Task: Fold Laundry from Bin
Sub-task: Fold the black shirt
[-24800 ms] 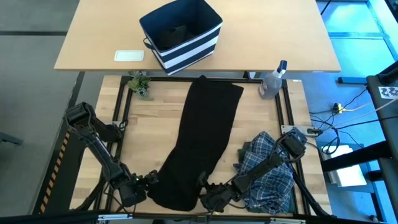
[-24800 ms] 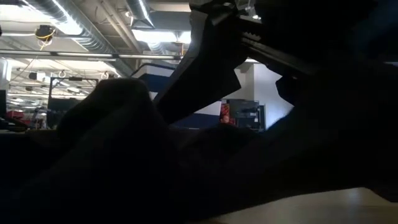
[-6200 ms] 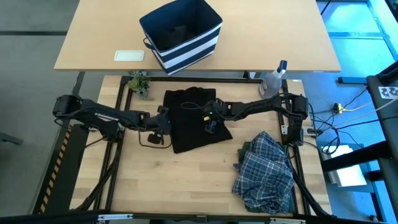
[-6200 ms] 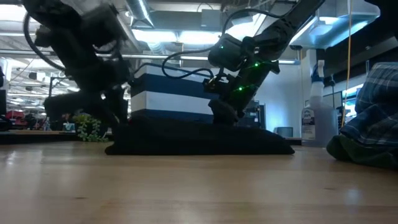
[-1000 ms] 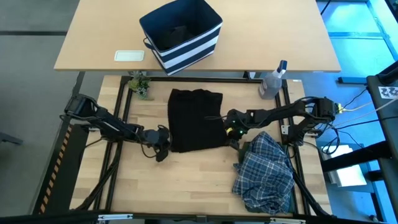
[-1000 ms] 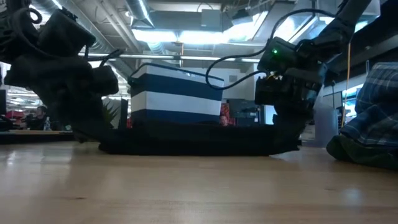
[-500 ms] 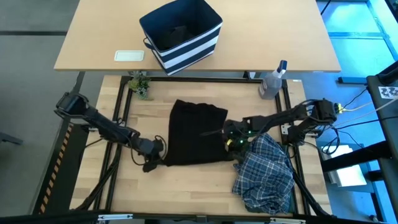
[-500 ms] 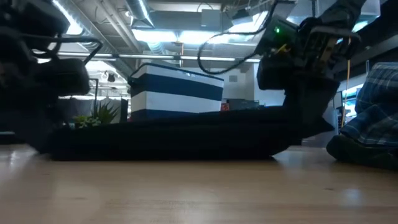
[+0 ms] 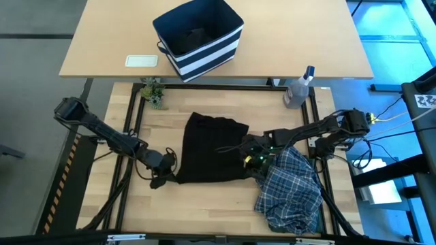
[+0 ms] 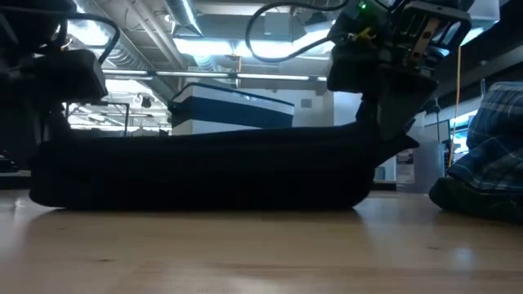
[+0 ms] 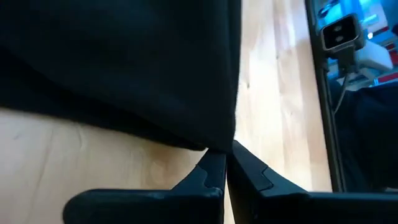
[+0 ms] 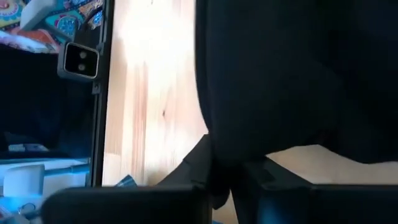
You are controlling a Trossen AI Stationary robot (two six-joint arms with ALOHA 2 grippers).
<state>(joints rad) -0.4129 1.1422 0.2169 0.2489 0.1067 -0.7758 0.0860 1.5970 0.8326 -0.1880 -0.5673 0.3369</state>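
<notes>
The black garment [image 9: 211, 156] lies folded into a rough rectangle in the middle of the table, its far part on the wood. My left gripper [image 9: 172, 177] is shut on its near left corner, and my right gripper [image 9: 249, 162] is shut on its near right corner. In the low view the garment [image 10: 204, 171] spans a wide dark band, raised at the right under my right gripper [image 10: 391, 131]. The blue-and-white plaid shirt [image 9: 291, 189] lies crumpled at the near right. The striped bin [image 9: 199, 37] stands on the far table. My left gripper pinches the garment's near left corner [image 11: 219, 142] between its two fingers, which slant down from the table's left side. The corner is raised a little, and cloth beyond it rests on the table. My right gripper pinches the garment's near right edge [image 12: 227, 155] between its two fingers, coming slanted down from the table's right side. That corner [image 10: 384, 151] is lifted off the wood, and cloth hangs slack below the fingers.
A clear spray bottle [image 9: 298, 87] stands at the far right corner and a small green plant [image 9: 153, 92] at the far left. A white card [image 9: 142, 60] lies beside the bin. The plaid shirt lies just right of my right gripper. Bare wood runs along the near edge.
Both grippers have gone toward the table's near edge and a little up, shut on the garment's near corners. The whole black garment has slid along the table toward the near edge, its near edge lifted, its far part dragging on the wood.
</notes>
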